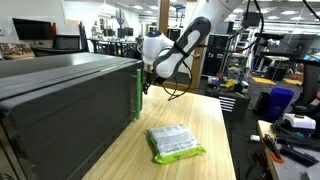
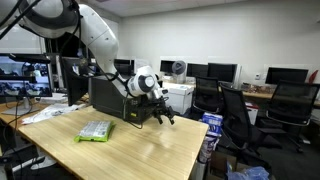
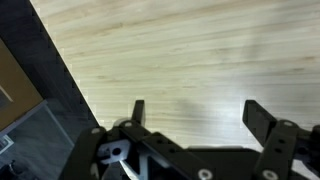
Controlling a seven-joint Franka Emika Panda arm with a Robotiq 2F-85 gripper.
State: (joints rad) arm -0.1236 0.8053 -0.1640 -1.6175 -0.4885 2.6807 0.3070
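My gripper [image 3: 195,112] is open and empty, with bare light wood table [image 3: 190,50] between its black fingers in the wrist view. In both exterior views the gripper [image 1: 146,84] [image 2: 160,115] hangs low over the table beside the large dark grey box [image 1: 60,100] [image 2: 108,95]. A silver-grey packet with green edges [image 1: 174,142] [image 2: 96,131] lies flat on the table, well apart from the gripper. It does not show in the wrist view.
The table's dark edge [image 3: 60,80] runs diagonally at the left of the wrist view, with floor beyond. A thin green strip [image 1: 138,95] stands at the box's corner. Office chairs [image 2: 235,115], monitors and cluttered benches surround the table.
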